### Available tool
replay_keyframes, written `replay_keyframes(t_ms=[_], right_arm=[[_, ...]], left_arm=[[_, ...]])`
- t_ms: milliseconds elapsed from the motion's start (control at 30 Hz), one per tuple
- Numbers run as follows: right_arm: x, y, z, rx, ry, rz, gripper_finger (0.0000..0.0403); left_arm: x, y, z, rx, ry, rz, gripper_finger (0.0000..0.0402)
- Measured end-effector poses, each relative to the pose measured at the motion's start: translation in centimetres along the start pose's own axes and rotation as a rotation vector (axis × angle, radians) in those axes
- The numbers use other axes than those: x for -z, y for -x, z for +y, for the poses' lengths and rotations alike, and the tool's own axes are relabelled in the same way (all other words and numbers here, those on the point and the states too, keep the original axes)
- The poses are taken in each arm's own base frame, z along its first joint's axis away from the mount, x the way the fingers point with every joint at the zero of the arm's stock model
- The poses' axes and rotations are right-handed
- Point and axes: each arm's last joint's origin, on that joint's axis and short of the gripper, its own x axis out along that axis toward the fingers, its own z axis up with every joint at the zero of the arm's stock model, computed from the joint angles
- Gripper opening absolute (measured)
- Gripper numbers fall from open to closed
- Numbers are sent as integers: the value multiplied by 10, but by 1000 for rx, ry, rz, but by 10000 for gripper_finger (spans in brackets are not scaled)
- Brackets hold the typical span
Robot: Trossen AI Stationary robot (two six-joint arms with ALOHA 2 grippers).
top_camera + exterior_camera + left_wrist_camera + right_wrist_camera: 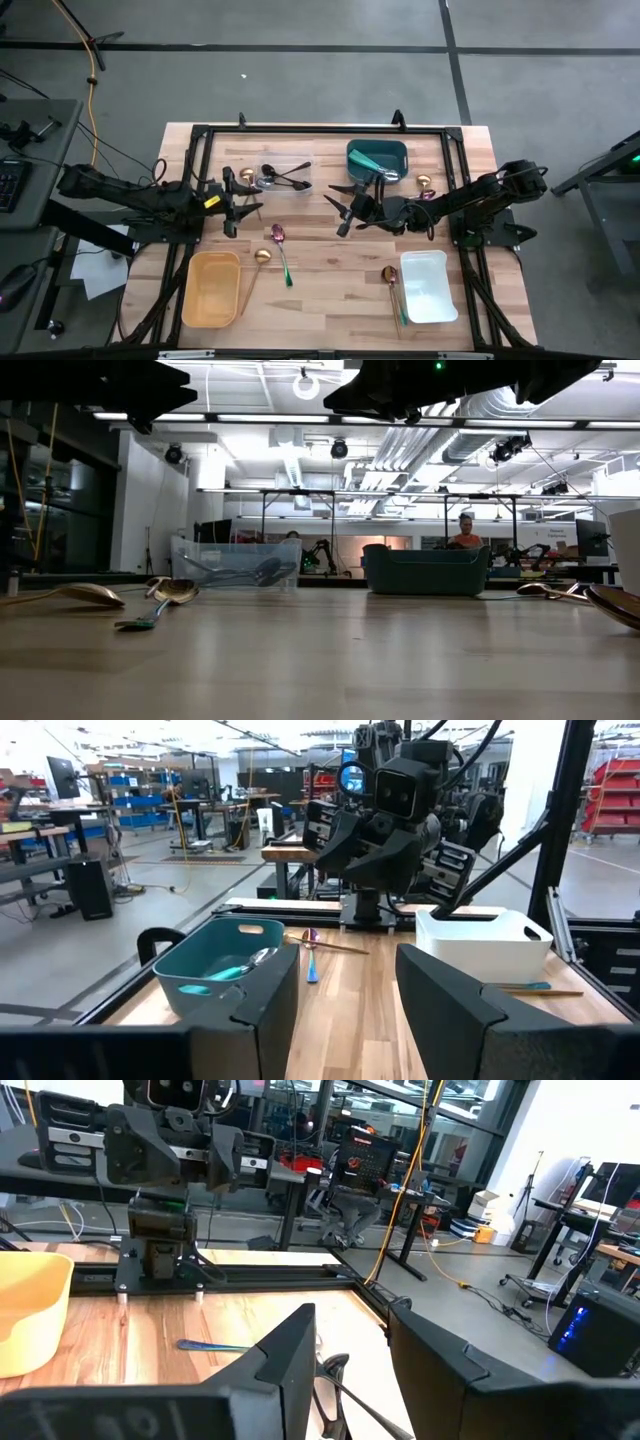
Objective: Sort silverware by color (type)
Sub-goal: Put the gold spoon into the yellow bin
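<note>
Both grippers hover open above the table's middle and face each other, with nothing between their fingers: my left gripper (248, 204) (350, 1015) and my right gripper (340, 208) (350, 1370). Black utensils (283, 176) lie in a clear container (296, 184) at the far side. Teal-handled pieces (372, 160) lie in a teal container (392, 150). Loose on the wood lie a gold spoon (262, 257), a pink-headed spoon with a teal handle (281, 245), a gold spoon (423, 183) and a copper-headed spoon (390, 275).
A yellow container (212, 290) stands near the front left and a white container (430, 288) near the front right. A black frame (320, 130) borders the table's far side. Spoons lie between the two near containers.
</note>
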Motion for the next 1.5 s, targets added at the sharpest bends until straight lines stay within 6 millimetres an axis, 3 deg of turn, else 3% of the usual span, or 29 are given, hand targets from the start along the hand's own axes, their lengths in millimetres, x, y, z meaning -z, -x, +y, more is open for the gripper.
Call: replay_keyframes(t_ms=[1500], right_arm=[[0, 0, 0, 0, 0, 1, 122]], left_arm=[[2, 0, 0, 0, -5, 16, 159]])
